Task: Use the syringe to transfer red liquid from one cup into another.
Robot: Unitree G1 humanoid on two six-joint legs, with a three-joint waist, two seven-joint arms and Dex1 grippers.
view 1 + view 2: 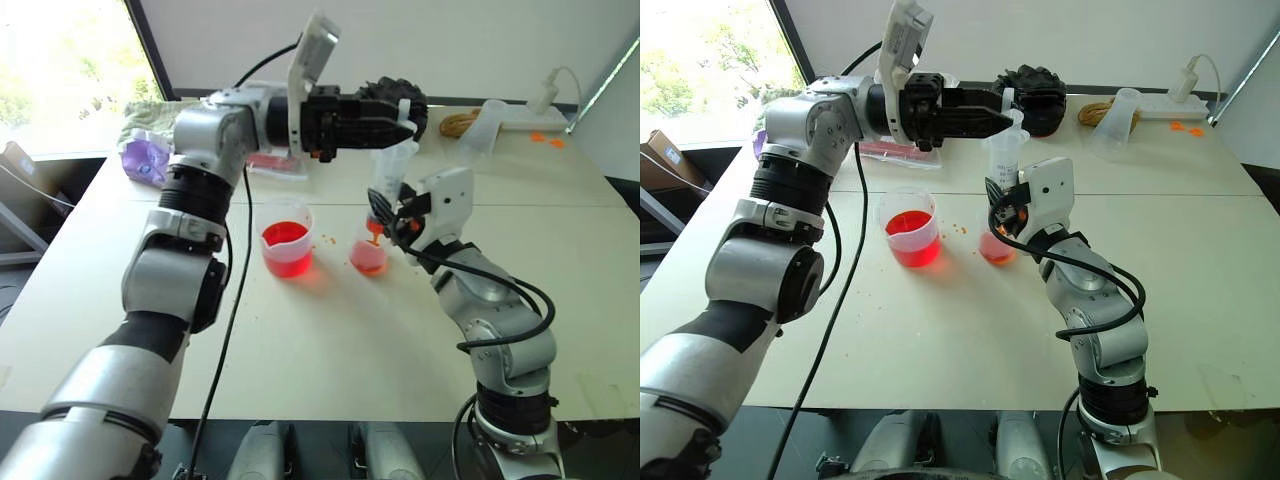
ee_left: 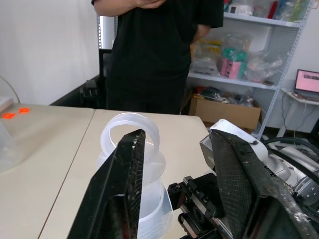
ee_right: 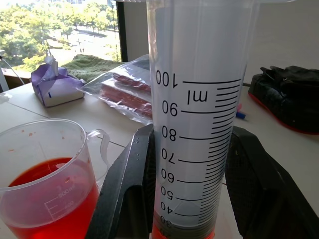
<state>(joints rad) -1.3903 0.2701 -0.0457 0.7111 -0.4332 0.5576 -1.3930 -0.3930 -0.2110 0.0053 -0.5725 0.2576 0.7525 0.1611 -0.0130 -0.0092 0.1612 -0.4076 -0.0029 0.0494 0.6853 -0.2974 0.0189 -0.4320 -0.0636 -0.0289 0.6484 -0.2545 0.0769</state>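
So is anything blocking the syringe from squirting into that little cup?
Nothing visible does. The right tool holds the syringe upright with its orange tip right over the smaller cup. The left tool is at the plunger ring on top, and the larger beaker stands off to the side.

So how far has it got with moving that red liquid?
Underway. The small cup already holds some red. The right gripper holds the syringe upright over it, plunger nearly down; the left gripper is at the plunger top. Much red is left in the beaker.
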